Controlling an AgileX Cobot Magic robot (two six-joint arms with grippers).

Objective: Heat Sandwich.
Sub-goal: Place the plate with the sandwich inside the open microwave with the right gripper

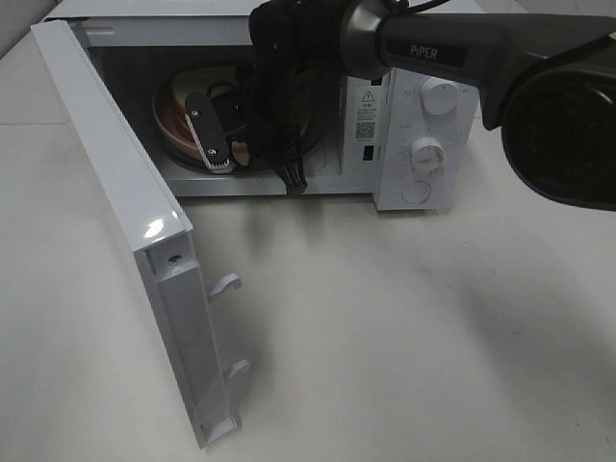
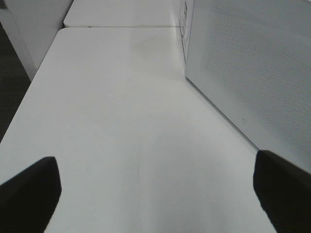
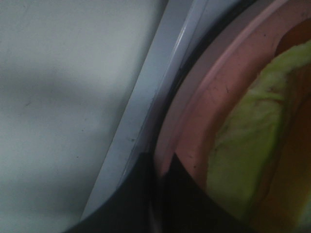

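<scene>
The white microwave point(image 1: 423, 115) stands at the back with its door point(image 1: 125, 212) swung wide open to the left. My right gripper point(image 1: 229, 144) reaches into the cavity and is shut on the rim of the round pink plate point(image 1: 171, 120), which sits on the turntable. In the right wrist view its fingers point(image 3: 146, 194) pinch the plate rim point(image 3: 209, 97), and the sandwich's pale green filling point(image 3: 243, 160) lies on the plate just beyond. The arm hides part of the sandwich in the exterior view. My left gripper point(image 2: 156, 179) is open and empty over the table, beside the microwave's open door.
The open door juts toward the front left, with two latch hooks point(image 1: 224, 285) on its edge. The control panel with two knobs point(image 1: 428, 152) is on the microwave's right. The white table point(image 1: 404, 327) spreads in front.
</scene>
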